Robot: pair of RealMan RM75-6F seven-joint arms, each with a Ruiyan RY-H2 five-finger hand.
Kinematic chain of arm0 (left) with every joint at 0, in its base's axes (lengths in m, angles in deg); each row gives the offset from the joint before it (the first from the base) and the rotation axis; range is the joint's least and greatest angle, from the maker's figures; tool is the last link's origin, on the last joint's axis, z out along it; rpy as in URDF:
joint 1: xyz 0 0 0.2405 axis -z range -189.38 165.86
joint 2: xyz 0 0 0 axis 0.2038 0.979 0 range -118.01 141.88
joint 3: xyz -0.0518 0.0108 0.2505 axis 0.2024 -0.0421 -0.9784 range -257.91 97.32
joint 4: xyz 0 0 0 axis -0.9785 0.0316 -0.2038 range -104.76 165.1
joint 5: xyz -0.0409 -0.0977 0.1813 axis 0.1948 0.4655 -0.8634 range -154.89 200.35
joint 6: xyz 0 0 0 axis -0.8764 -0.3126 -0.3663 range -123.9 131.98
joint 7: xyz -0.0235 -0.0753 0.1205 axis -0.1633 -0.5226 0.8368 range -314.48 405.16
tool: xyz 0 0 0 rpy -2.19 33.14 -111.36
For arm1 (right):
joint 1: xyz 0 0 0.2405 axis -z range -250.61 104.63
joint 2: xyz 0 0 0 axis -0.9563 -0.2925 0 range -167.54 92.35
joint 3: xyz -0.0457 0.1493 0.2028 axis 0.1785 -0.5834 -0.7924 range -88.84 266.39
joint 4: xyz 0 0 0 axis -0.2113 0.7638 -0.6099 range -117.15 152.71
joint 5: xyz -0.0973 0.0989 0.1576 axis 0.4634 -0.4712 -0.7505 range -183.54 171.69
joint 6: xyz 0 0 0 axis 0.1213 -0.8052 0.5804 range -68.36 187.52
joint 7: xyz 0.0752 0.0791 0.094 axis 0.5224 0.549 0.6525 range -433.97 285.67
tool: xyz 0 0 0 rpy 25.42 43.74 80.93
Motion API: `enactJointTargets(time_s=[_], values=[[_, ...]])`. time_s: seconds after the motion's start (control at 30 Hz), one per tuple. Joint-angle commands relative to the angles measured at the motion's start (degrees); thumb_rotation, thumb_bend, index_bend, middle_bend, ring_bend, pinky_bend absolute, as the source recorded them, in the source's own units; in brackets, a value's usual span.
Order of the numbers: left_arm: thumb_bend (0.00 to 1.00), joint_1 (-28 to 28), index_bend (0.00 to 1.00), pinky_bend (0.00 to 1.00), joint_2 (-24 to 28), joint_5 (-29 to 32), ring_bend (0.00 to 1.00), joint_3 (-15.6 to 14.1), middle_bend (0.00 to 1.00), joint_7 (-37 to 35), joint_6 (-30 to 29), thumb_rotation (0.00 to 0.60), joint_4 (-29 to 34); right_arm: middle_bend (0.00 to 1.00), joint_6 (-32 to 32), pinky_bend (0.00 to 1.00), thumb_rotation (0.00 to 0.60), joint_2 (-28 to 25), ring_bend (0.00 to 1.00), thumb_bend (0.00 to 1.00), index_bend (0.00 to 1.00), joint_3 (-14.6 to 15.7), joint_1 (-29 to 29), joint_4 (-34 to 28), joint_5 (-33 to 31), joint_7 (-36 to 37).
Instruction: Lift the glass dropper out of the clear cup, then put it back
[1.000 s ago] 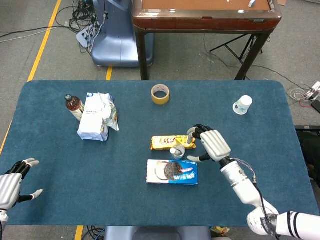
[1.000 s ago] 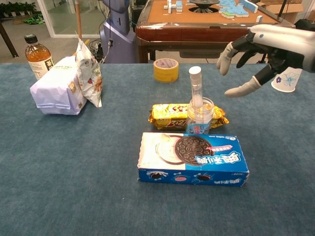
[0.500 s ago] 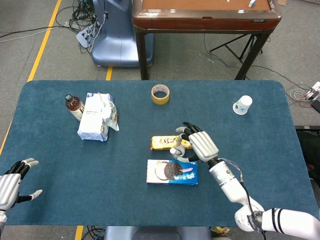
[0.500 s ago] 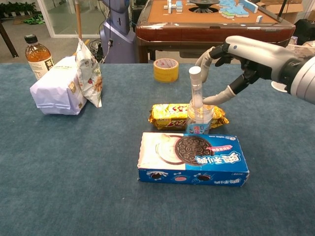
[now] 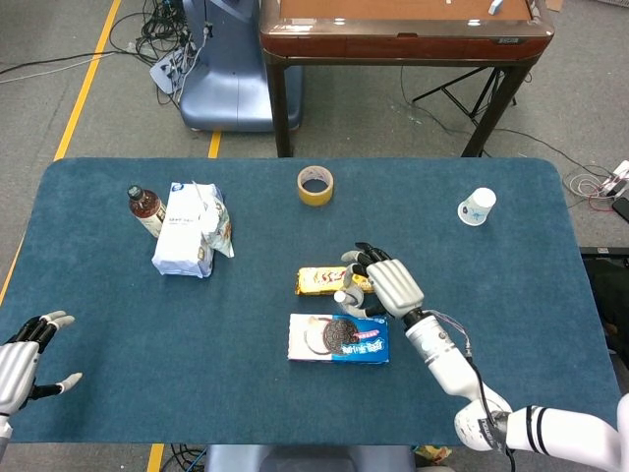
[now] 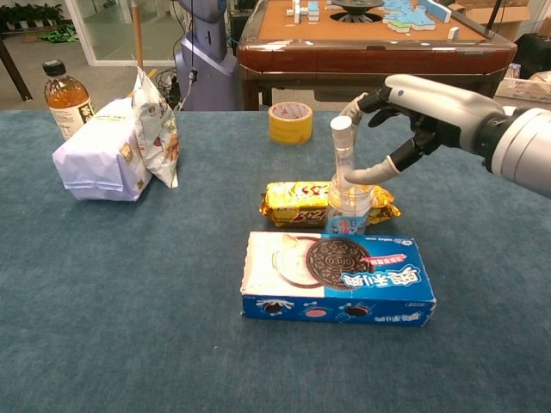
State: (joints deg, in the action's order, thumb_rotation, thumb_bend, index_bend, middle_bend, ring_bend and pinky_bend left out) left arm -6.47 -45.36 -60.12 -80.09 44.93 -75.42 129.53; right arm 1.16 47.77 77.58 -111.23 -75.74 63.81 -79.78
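Note:
The glass dropper (image 6: pixel 343 153) stands upright in the clear cup (image 6: pixel 349 212), its white bulb on top. My right hand (image 6: pixel 415 105) reaches in from the right. Its thumb lies against the stem just above the cup's rim, and a curled finger sits right behind the bulb; the fingers stay apart, with no firm pinch visible. In the head view the right hand (image 5: pixel 385 285) covers only part of the dropper (image 5: pixel 340 294) and the cup (image 5: pixel 347 304). My left hand (image 5: pixel 25 356) is open at the table's near left edge, holding nothing.
A blue cookie box (image 6: pixel 340 277) lies just in front of the cup, and a yellow biscuit pack (image 6: pixel 293 202) lies behind it. Further back are a tape roll (image 6: pixel 290 122), a white bag (image 6: pixel 108 151) and a bottle (image 6: pixel 67 90). A paper cup (image 5: pixel 477 206) stands far right.
My right hand has moved left from the open table to the dropper, and its thumb and fingers have closed in around the stem and bulb. The dropper has not moved. The left hand is still.

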Motion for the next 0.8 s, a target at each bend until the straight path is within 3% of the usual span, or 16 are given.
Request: enactJointTargets(time_s=[0.03,0.8], values=[[0.13,0.0,0.22,0.32,0.0,0.0,0.13,0.0,0.17,0.0,0.0,0.600,0.0,0.24,0.2,0.15,0.600,0.1,0.09,0.30,0.50,0.0,0.0,0.1,-0.1,0.1],[0.13,-0.2,0.22,0.32,0.2,-0.1,0.13,0.0,0.17,-0.4,-0.3,0.600,0.0,0.24,1.5,0.15,0.600,1.3,0.09,0.39,0.50,0.4,-0.3,1.5,0.0,1.6]])
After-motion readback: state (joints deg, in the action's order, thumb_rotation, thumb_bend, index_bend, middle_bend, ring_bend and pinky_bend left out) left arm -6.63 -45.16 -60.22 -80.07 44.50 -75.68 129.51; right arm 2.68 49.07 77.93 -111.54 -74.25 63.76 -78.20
